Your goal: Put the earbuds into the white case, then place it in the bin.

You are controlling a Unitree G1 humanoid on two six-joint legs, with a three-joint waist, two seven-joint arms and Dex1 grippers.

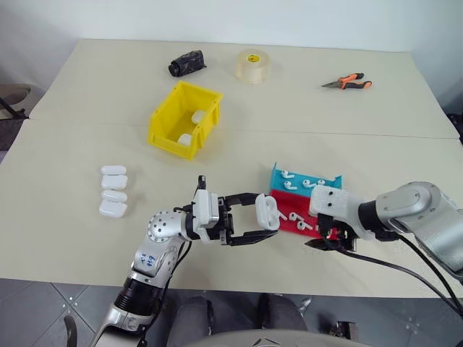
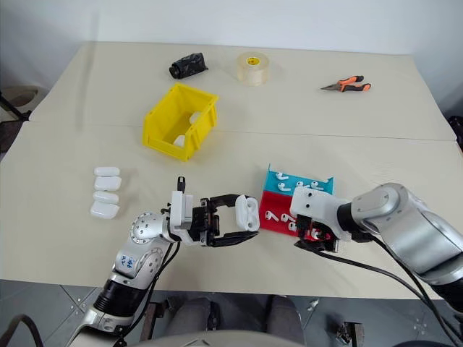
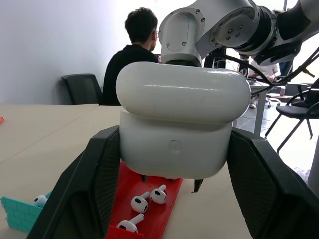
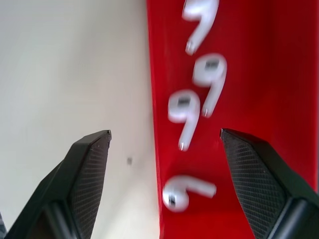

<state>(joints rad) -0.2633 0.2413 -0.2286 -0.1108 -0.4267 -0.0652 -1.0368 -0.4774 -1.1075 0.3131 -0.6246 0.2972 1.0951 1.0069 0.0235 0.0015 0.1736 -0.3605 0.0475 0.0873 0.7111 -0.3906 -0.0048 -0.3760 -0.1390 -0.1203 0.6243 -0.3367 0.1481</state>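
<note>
Clamped between the two black fingers of the left gripper [image 1: 262, 223], the white case [image 1: 267, 212] hangs above the front of the table [image 1: 58, 238] with its lid raised. Farther left, two more open white cases [image 1: 113, 191] sit in a column on the tabletop. Behind them, the yellow bin [image 1: 184, 119] stands with two white cases inside it. Right of the held case, earbuds [image 4: 183, 115] lie loose in the shallow red tray [image 4: 289, 74], with more of them in the blue tray [image 1: 307, 179] touching its far side. At the red tray's near end the right gripper [image 1: 329, 243] points down, its fingers spread wide and grasping nothing. Along the table's far edge lie a black bundle [image 1: 187, 63], a tape roll [image 1: 253, 65] and orange-handled pliers [image 1: 349, 82]. A seated person [image 3: 130, 52] appears in the left wrist view, back turned.
</note>
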